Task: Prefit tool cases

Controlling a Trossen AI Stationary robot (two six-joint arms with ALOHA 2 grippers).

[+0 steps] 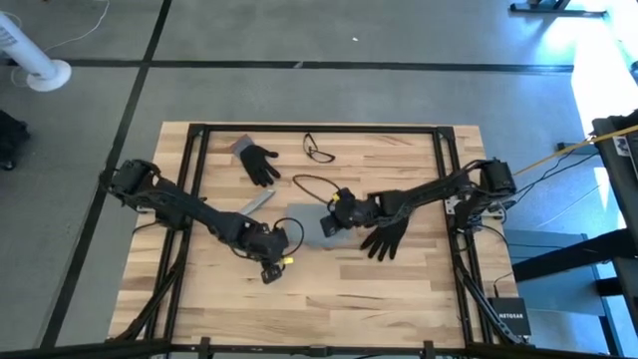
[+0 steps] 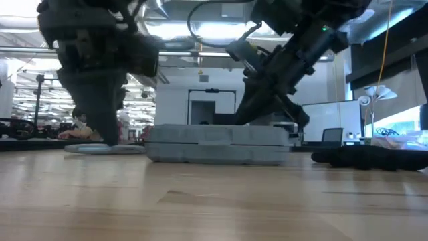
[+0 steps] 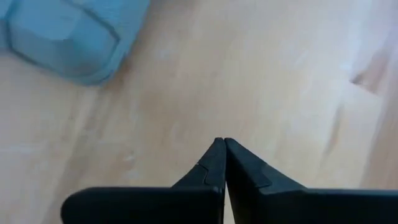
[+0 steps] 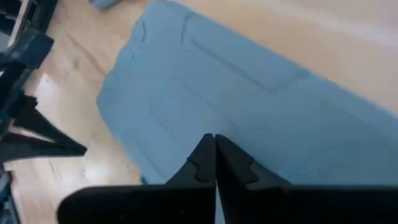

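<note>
light wooden plank table (image 1: 329, 299) takes up most of view. black fabric glove (image 1: 260, 163) far left, another black glove (image 1: 384, 237) right of centre. thin black-framed glasses (image 1: 319, 150) far centre. small slim grey bar (image 1: 257, 202) left of middle. white fan base (image 1: 47, 72) on floor, far left.

One tool case (image 1: 311, 225) — two black gloves (image 1: 260, 163), one pair of glasses (image 1: 319, 150).

Tool case (image 1: 317, 225): right arm covers its right end in high view; contact between right gripper (image 4: 215, 142) and case not discernible.
</note>
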